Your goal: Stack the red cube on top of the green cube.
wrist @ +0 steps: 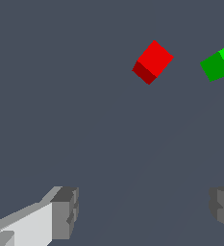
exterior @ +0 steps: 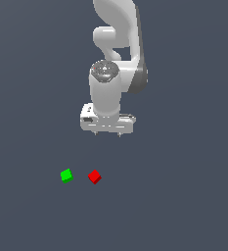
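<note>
Hanging above the flat grey floor (exterior: 184,196), the claw (exterior: 107,134) points straight down with its fingers spread wide and nothing between them. In the wrist view the two grey fingertips (wrist: 65,211) sit far apart at the picture's edges, with bare floor showing in the gap. The white arm (exterior: 116,44) rises behind the claw and leaves the exterior view at the top.

The red cube (exterior: 94,176) lies on the floor below the claw, clear of both fingers and a little toward the exterior view's left of the claw's centre. It is turned so a corner faces the camera. The green cube (exterior: 66,175) rests on the floor just beyond the red one, farther from the claw on the same side. The two cubes are near each other but apart, with a strip of floor between them. The wrist view shows the red cube whole and the green cube cut off by the picture's edge.
</note>
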You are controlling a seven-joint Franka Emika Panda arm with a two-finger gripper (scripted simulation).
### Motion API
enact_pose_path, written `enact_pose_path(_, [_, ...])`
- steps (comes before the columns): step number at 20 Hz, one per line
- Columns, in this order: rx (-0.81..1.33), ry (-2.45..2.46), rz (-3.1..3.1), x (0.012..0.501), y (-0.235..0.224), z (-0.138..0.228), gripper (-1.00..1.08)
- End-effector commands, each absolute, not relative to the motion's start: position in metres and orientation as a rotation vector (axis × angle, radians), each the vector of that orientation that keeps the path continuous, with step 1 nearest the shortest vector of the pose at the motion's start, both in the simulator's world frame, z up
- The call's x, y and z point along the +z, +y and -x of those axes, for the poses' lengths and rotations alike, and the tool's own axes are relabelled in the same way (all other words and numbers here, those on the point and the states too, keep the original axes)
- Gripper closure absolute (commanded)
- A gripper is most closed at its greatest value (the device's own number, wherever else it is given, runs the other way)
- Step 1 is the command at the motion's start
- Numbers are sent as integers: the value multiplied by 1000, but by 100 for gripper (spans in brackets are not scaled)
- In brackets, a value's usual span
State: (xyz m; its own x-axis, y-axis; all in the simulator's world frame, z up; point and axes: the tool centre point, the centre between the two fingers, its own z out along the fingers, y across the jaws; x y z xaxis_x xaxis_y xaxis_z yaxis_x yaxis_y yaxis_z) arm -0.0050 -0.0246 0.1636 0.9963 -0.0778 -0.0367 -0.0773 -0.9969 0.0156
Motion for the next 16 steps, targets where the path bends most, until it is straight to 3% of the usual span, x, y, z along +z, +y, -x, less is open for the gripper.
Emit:
enact_pose_path(1, [-58,-121,-3125,164,-25,5,-92])
enact_pose_path(16, [-45,-384,-3106,140,-29,-30,-92])
